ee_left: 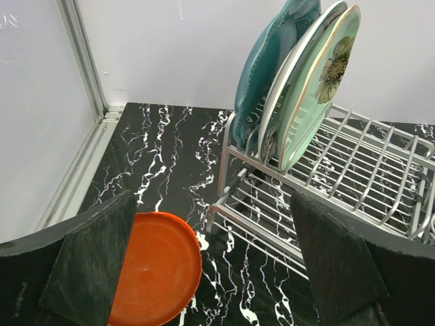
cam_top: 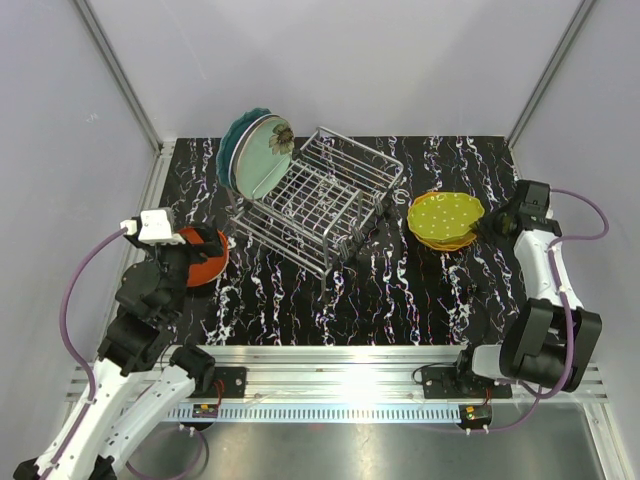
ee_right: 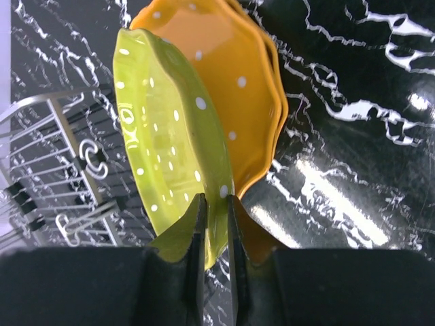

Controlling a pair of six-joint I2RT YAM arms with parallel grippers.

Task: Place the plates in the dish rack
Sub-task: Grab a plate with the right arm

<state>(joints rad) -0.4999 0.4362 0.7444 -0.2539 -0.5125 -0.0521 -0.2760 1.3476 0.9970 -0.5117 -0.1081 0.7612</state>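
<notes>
Right jaws astride lime plate (ee_right: 156,136) rim

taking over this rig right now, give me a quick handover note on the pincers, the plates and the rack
Left pincer: open, empty, hovering over the red-orange plate, which lies flat on the table left of the dish rack.
Right pincer: shut on the rim of the yellow-green dotted plate, which is held up above the orange dotted plate, right of the rack.
Done: teal plate, cream plate and mint green plate stand upright at one end of the rack.
Left: yellow-green, orange dotted and red-orange plates go in; the other slots are free.
</notes>
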